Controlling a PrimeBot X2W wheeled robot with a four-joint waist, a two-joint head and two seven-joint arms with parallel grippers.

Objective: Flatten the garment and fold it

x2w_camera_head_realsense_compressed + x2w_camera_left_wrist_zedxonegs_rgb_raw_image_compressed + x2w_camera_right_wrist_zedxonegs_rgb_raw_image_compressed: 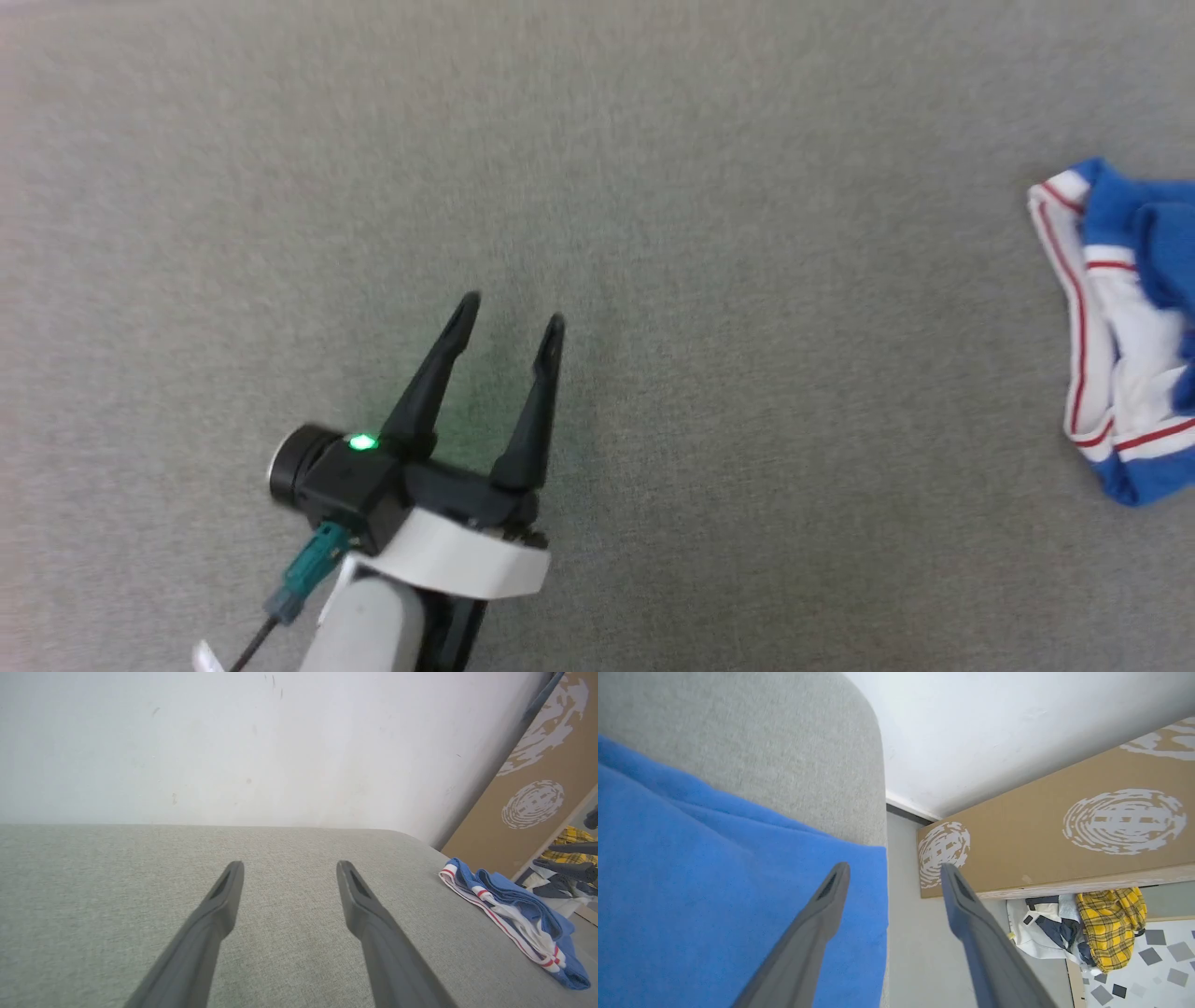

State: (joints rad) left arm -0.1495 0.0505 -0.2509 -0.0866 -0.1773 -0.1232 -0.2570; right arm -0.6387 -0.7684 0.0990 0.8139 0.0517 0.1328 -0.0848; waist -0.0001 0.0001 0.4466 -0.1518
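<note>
The garment [1120,327] lies bunched at the right edge of the grey padded table [653,187], blue with white parts and red-and-white striped trim. In the left wrist view the garment [514,905] sits off to the right by the table's rim. My left gripper [512,313] hovers open over bare table, well left of the garment, and its fingers [289,867] hold nothing. My right gripper [894,870] is open above the garment's blue cloth [714,882] at the table's edge. One finger stands over the cloth, the other over the floor.
A white wall [280,742] stands behind the table. Beside the table's right edge is a brown cardboard box [1041,835] with white prints. A heap of yellow plaid and dark clothes [1106,924] lies on the floor.
</note>
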